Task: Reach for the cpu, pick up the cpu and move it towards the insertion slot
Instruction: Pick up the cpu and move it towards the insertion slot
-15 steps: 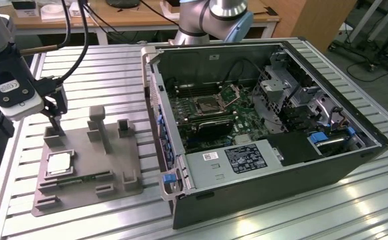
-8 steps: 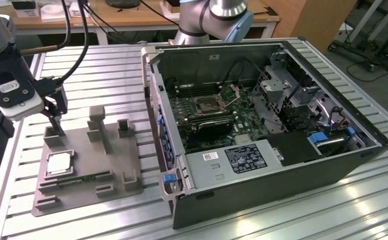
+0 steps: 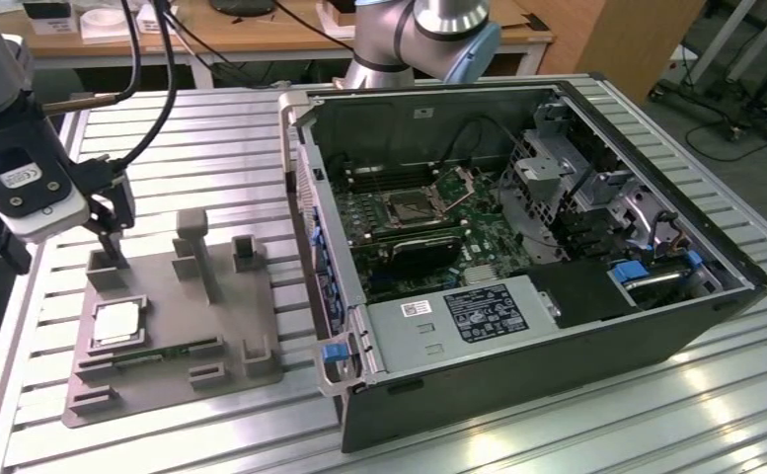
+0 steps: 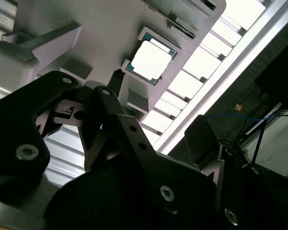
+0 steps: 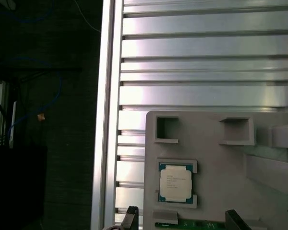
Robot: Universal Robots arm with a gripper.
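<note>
Gripper: you've got the gripper point(image 3: 110, 225) hanging over the far end of the grey fixture plate point(image 3: 212, 326), at the exterior view's left. Its jaws are spread wide and there's nothing in them.
Fingertips: in the first wrist view you can see the two dark fingertips point(image 5: 130, 216) well apart, with the gripper point(image 5: 182, 221) centred just short of the chip.
Cpu: the cpu point(image 3: 117, 324) lies flat in its square recess on the fixture plate, silvery top up. Nothing is touching it.
Cpu up close: both wrist views give you the cpu point(image 5: 175, 183) point(image 4: 151, 61) seated between the recess's raised corners, clear of the gripper point(image 4: 158, 109).
Neighbours: a green board strip point(image 3: 159, 354) sits in the plate just beside the cpu, and upright grey blocks point(image 3: 193, 247) stand further along.
Insertion slot: the insertion slot point(image 3: 410, 205) is over inside the open computer case point(image 3: 541, 326), on the green board, well apart from your gripper and the cpu.
Tabletop: plate and case both rest on the ribbed metal tabletop point(image 3: 225, 138).
</note>
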